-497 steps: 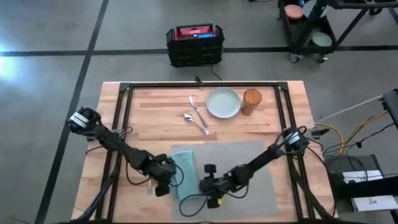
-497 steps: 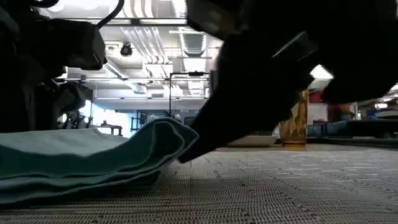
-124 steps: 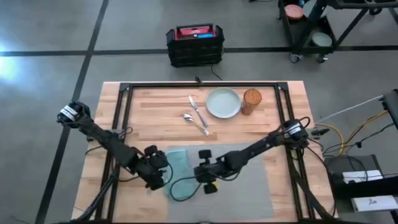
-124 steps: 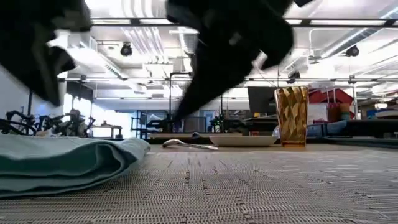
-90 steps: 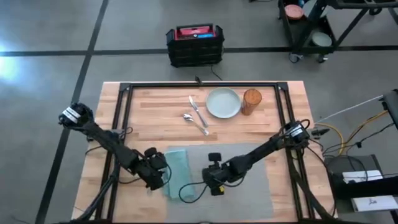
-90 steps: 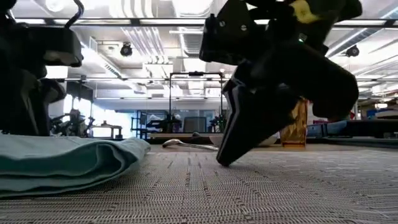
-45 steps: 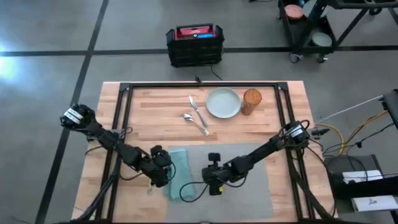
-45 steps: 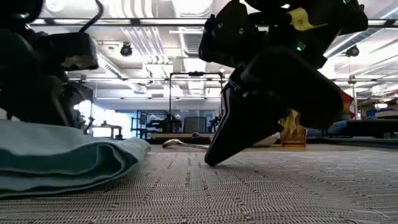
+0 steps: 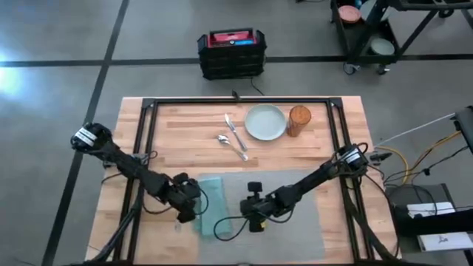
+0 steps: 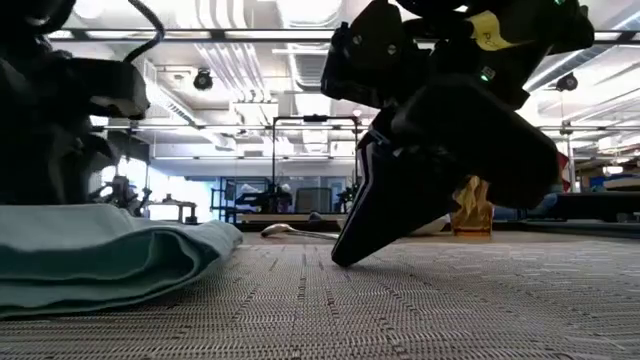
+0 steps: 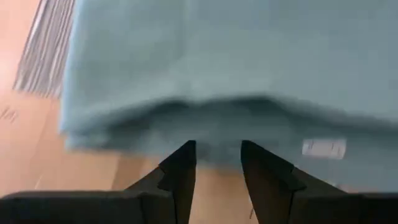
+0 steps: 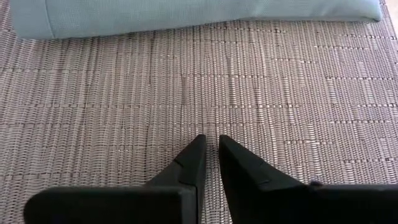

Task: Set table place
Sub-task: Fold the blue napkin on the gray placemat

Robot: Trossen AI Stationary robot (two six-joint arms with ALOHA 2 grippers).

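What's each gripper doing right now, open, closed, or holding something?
Left gripper: open, empty, at the edge of the napkin.
Right gripper: nearly closed, empty, tips down on the placemat.

A black crate with a red and blue top sits on the grey floor at 12 o'clock from the table. A dark cart carrying round dishes stands at 1 o'clock. Cables and a grey box lie at 4 o'clock.
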